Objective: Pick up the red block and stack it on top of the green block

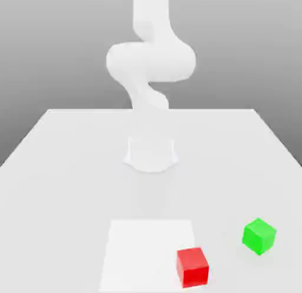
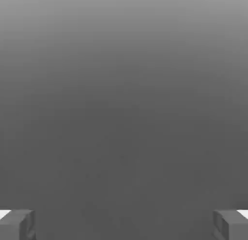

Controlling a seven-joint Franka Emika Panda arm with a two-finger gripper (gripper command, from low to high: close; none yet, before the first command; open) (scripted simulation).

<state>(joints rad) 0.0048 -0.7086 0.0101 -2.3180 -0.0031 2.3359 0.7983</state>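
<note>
Grey shading, darker lower down, backs the pale table (image 1: 71, 191) as we look at the exterior view. We see the white arm (image 1: 151, 61) rising from its base (image 1: 151, 155) and running out of the picture at the top. Our hand view shows the gripper (image 2: 124, 225) wide open, its two fingers well apart and nothing between them. We find the red block (image 1: 193, 267) on the table, overlapping the edge of a white patch (image 1: 147, 253) at its corner nearest the exterior view's right. The green block (image 1: 259, 236) sits apart from it, farther toward the exterior view's right.
</note>
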